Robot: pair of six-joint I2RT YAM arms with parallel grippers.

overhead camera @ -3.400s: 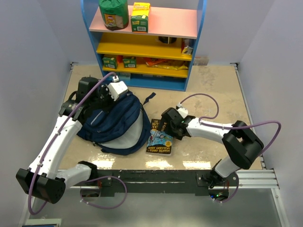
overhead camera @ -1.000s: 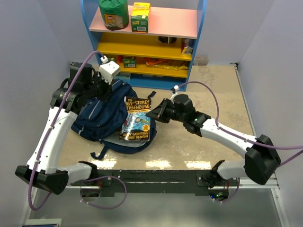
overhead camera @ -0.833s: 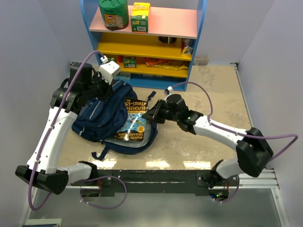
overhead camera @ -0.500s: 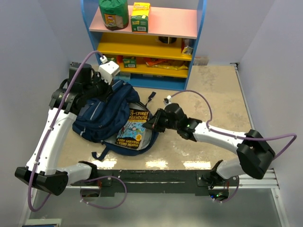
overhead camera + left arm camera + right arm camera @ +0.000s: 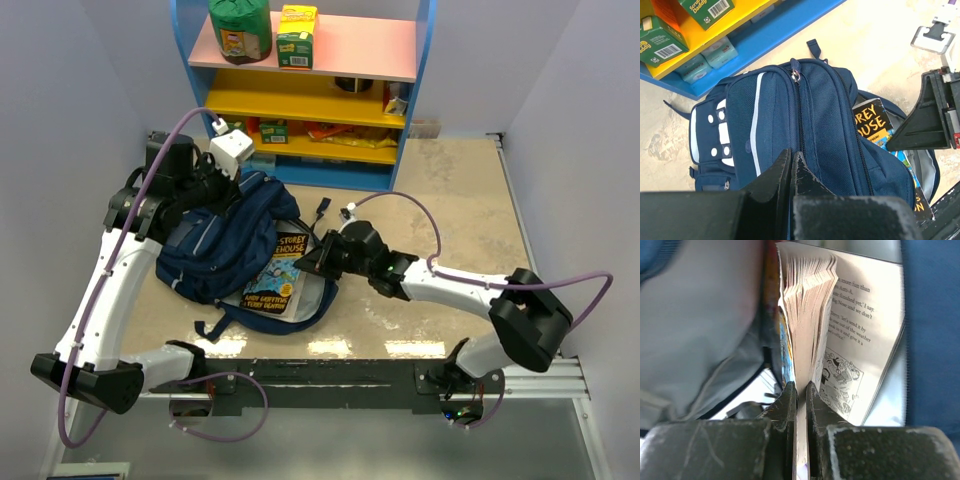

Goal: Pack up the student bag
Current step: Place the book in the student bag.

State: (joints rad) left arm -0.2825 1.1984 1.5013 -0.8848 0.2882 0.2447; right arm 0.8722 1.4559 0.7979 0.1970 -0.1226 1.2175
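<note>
- Right claw (image 5: 308,262) in the top view is clamped on one edge of the book (image 5: 272,282). It pokes the book into the open mouth of the student bag (image 5: 215,240).
- Left claw (image 5: 222,188) pinches the top of the bag and holds it up. The bag sits on the counter (image 5: 470,170) at the middle left of the frame, just in front of the blue shelf (image 5: 345,178).
- Count from the top view: one bag, one book, two claws.
- Left wrist view: the two fingers (image 5: 772,175) at the bottom middle are pressed together on the blue cloth.
- The bag looks soft and floppy, so I think it would sag shut if let go. The top, near the zip (image 5: 796,76), looks like the best place to hold it.
- One corner of the book peeks out of the bag at the right of the frame.
- Right wrist view: the fingers (image 5: 782,405) squeeze the book low in the frame, and its pages (image 5: 807,300) fan out above them.
- The book looks light and bendy, so a hold near the spine should feel firmer. Grey lining (image 5: 700,340) fills the left side and blue cloth the right edge.
</note>
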